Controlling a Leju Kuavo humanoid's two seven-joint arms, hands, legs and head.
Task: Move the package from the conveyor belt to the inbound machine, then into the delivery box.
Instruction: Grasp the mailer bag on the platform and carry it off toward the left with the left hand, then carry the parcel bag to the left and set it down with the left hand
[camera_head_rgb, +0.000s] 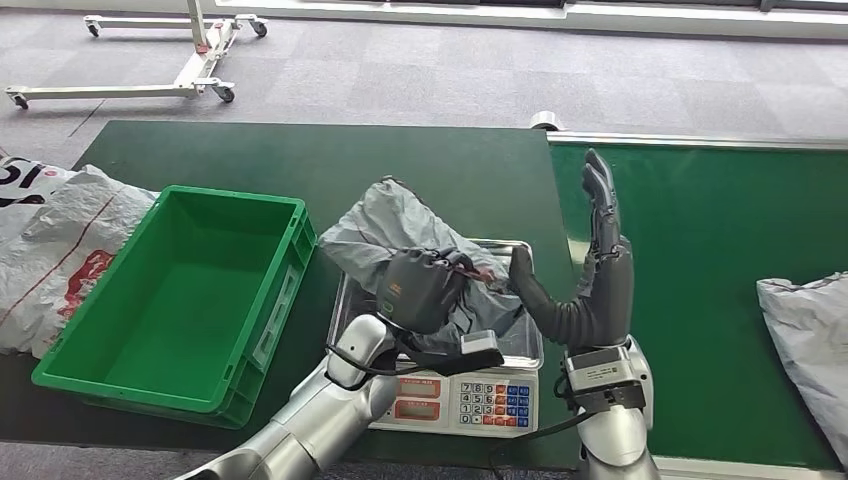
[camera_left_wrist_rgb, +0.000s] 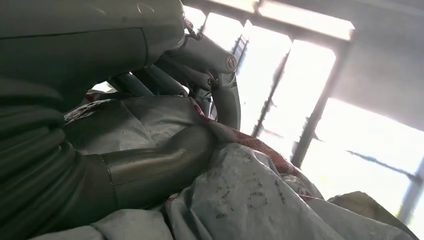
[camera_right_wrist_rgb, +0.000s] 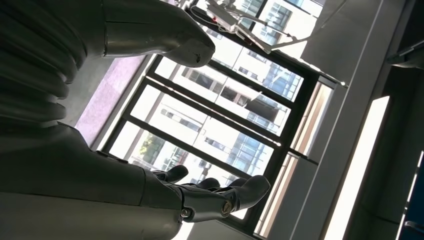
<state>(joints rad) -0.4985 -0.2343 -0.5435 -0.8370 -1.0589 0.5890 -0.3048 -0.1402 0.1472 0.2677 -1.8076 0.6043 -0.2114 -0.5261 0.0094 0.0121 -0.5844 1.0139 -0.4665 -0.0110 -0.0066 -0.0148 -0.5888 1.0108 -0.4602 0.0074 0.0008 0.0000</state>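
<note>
Head view shows the first leg done, by my reading: the grey package (camera_head_rgb: 400, 235) is off the conveyor belt (camera_head_rgb: 700, 230) and lies crumpled on the tray of the inbound machine (camera_head_rgb: 470, 395), which stands at the near edge of the green table (camera_head_rgb: 300, 160), hard against the belt's left end. The delivery box (camera_head_rgb: 170, 300) waits at the table's near left corner, with nothing in it that I can see, so the lift across remains. A second grey bag (camera_head_rgb: 810, 340) sits at the belt's right edge. The left hand (camera_head_rgb: 420, 290) is clenched on the package, thumb and fingers (camera_left_wrist_rgb: 225, 100) gathering the film. The right hand (camera_head_rgb: 595, 280) stands upright beside the tray, fingers straight and spread, grasping nothing.
</note>
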